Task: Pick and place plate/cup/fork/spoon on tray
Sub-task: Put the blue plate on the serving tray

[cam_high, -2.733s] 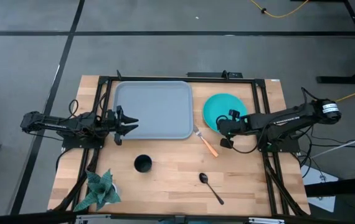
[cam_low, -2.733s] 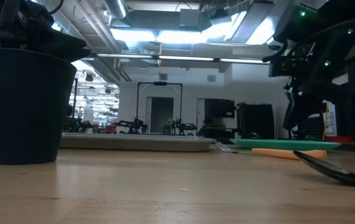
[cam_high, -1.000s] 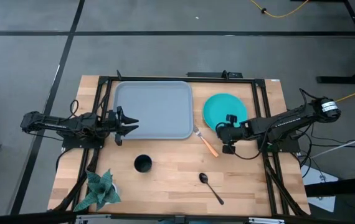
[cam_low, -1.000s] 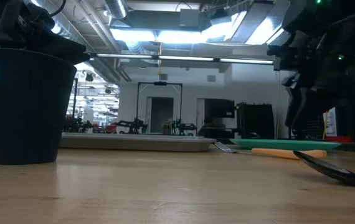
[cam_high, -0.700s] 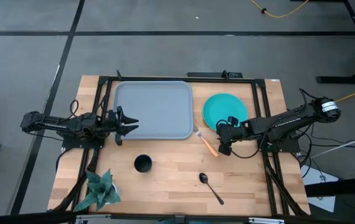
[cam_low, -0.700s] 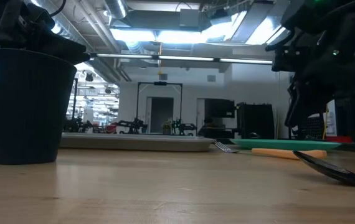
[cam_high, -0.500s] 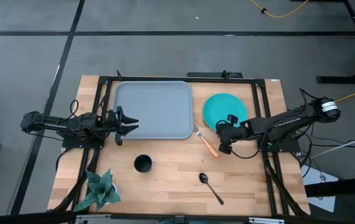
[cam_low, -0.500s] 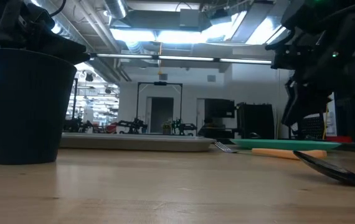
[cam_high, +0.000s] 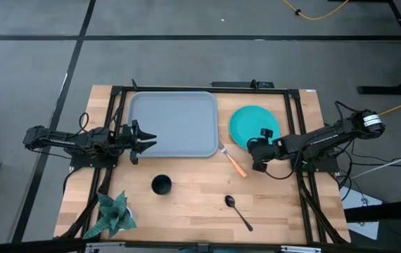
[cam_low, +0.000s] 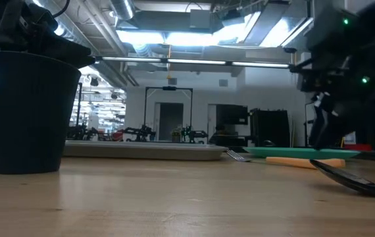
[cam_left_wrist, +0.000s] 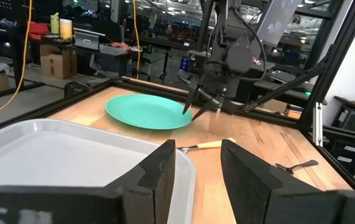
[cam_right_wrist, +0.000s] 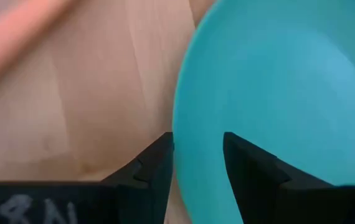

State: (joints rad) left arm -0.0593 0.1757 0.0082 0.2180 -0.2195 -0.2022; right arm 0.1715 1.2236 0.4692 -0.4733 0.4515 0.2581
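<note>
Overhead, the tray (cam_high: 173,124) lies bare at the table's rear left, with the left gripper (cam_high: 146,139) parked at its left edge, fingers spread and holding nothing. To the tray's right sits the plate (cam_high: 250,122); the right gripper (cam_high: 255,150) is at the plate's near rim, fingers parted with nothing clamped. Just beside it, between tray and plate, the fork (cam_high: 233,161) lies slanted, tines close to the tray's near right corner. Nearer the front edge stand the cup (cam_high: 161,185) and, well to its right, the spoon (cam_high: 238,211); a small potted plant (cam_high: 112,213) occupies the front left corner. At table level, the cup (cam_low: 27,112) looms at the left, the tray (cam_low: 141,150) stretches behind it, and the fork (cam_low: 286,160) and spoon (cam_low: 355,178) lie low before the plate (cam_low: 306,153). From the left wrist, the tray's rim (cam_left_wrist: 184,163) fills the foreground, with the right arm's gripper (cam_left_wrist: 201,102) tipped down onto the plate (cam_left_wrist: 149,111) beyond. From the right wrist, the two fingers straddle the plate's edge (cam_right_wrist: 184,118), the fork's handle (cam_right_wrist: 15,38) blurred to one side.
</note>
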